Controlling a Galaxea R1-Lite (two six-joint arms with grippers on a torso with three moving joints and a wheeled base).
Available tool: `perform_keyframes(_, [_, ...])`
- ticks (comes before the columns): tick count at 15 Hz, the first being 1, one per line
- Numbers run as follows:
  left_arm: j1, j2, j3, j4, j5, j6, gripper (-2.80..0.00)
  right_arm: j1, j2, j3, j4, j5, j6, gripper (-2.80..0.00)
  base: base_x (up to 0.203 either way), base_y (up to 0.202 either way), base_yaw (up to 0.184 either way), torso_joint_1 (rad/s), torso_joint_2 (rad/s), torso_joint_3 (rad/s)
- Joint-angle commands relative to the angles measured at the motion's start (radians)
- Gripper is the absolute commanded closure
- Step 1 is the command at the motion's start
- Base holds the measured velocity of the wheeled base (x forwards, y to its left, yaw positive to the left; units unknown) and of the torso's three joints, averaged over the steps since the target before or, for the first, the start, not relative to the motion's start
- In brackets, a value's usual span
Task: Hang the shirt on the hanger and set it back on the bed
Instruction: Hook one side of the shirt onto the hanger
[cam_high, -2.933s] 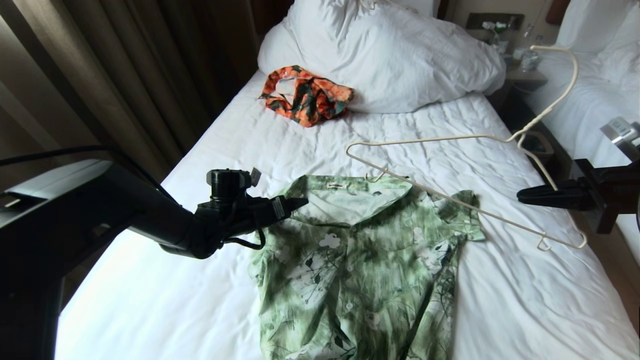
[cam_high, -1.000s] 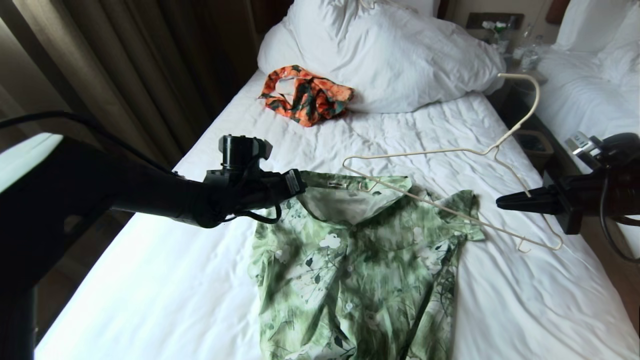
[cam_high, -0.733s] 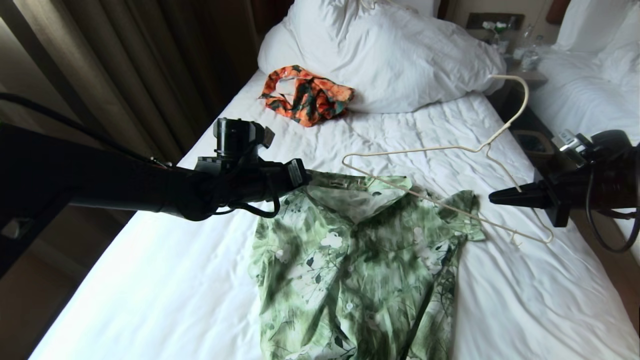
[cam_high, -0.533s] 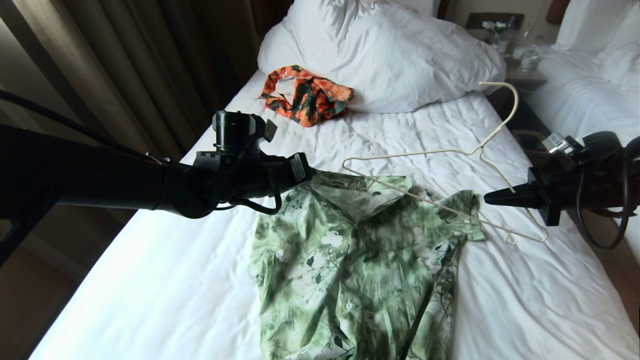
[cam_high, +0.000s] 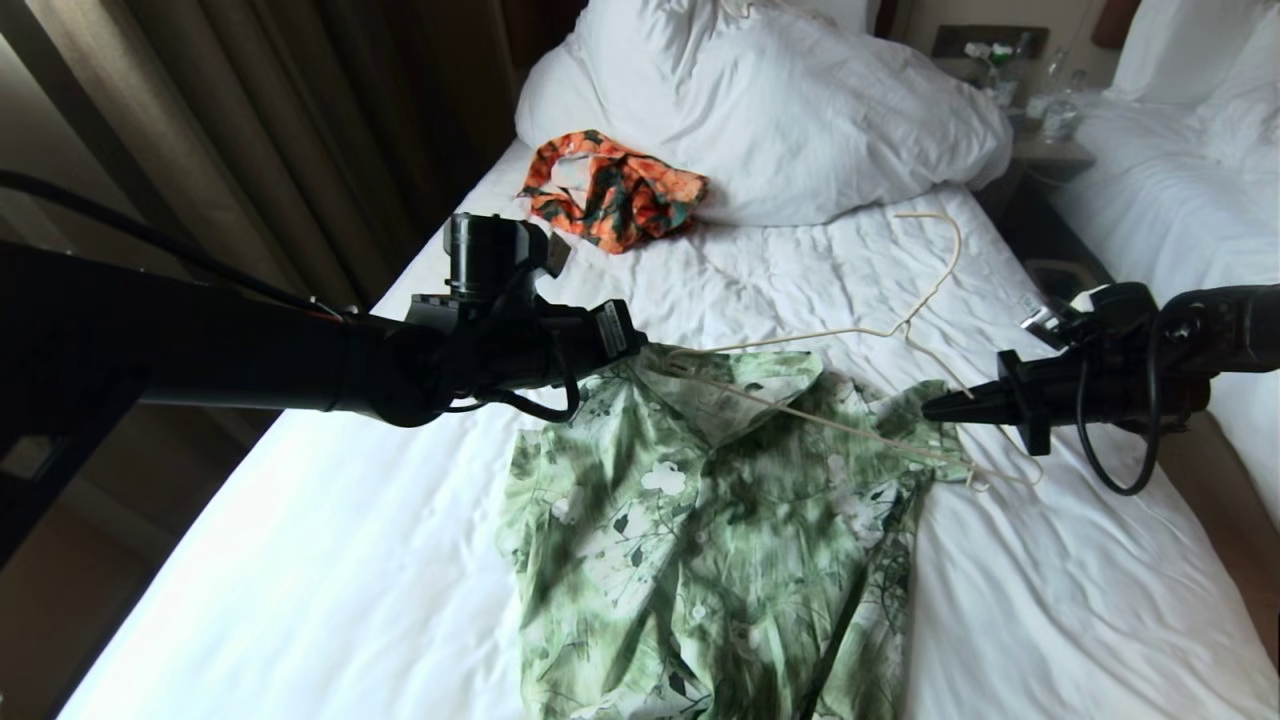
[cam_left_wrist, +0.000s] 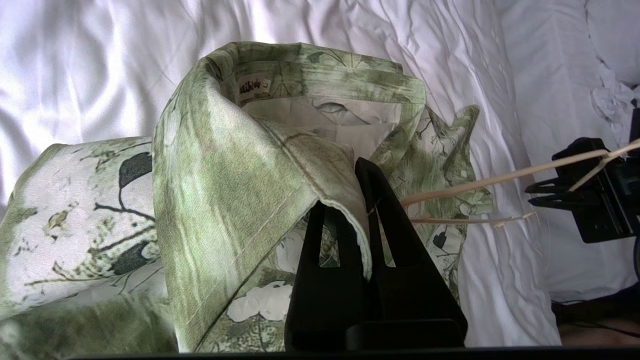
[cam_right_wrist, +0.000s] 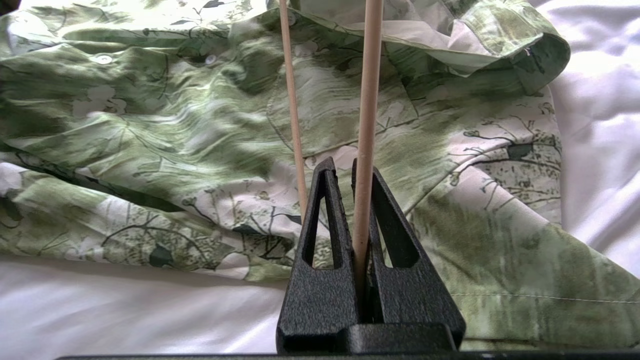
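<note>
The green flower-print shirt (cam_high: 700, 540) lies front up on the bed (cam_high: 350, 560), buttons closed. My left gripper (cam_high: 632, 350) is shut on the left side of the shirt's collar (cam_left_wrist: 240, 165) and holds it lifted off the sheet; the collar edge runs between the closed fingers (cam_left_wrist: 352, 195). My right gripper (cam_high: 930, 408) is shut on the cream hanger (cam_high: 850, 332) over the shirt's right shoulder, with one rod (cam_right_wrist: 370, 75) clamped between its fingers (cam_right_wrist: 344, 167). The hanger's left end reaches the raised collar; I cannot tell whether it is inside the neck opening.
An orange, black and teal garment (cam_high: 610, 190) lies by the bulky white duvet (cam_high: 780, 110) at the head of the bed. Dark curtains (cam_high: 250, 130) hang along the left. A nightstand (cam_high: 1050, 140) and a second white bed (cam_high: 1180, 190) stand to the right.
My right gripper has carried the hanger left and lower, so its hook dropped and its left end reached the collar. My left gripper kept hold of the collar and shifted slightly right.
</note>
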Motion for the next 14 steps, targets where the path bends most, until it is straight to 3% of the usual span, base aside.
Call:
perform_keyframes(1, [-0.022, -0.009, -0.025, 0.016, -0.002, -0.004, 0.00, 0.022, 0.058, -0.042, 0.000, 0.005, 0.002, 0.00, 0.000, 0.000, 0.000, 0.000, 0.00, 0.000])
perform_keyframes(6, [-0.110, -0.072, -0.042, 0.075, -0.001, -0.007, 0.00, 0.031, 0.052, -0.061, -0.002, 0.005, 0.003, 0.00, 0.000, 0.000, 0.000, 0.000, 0.00, 0.000])
perform_keyframes(9, [-0.201, -0.088, -0.055, 0.087, 0.002, -0.011, 0.00, 0.039, 0.042, -0.086, -0.002, 0.005, 0.006, 0.00, 0.000, 0.000, 0.000, 0.000, 0.00, 0.000])
perform_keyframes(14, [-0.292, -0.178, -0.098, 0.177, 0.012, -0.012, 0.00, 0.095, -0.047, -0.090, 0.002, 0.005, 0.032, 0.00, 0.000, 0.000, 0.000, 0.000, 0.00, 0.000])
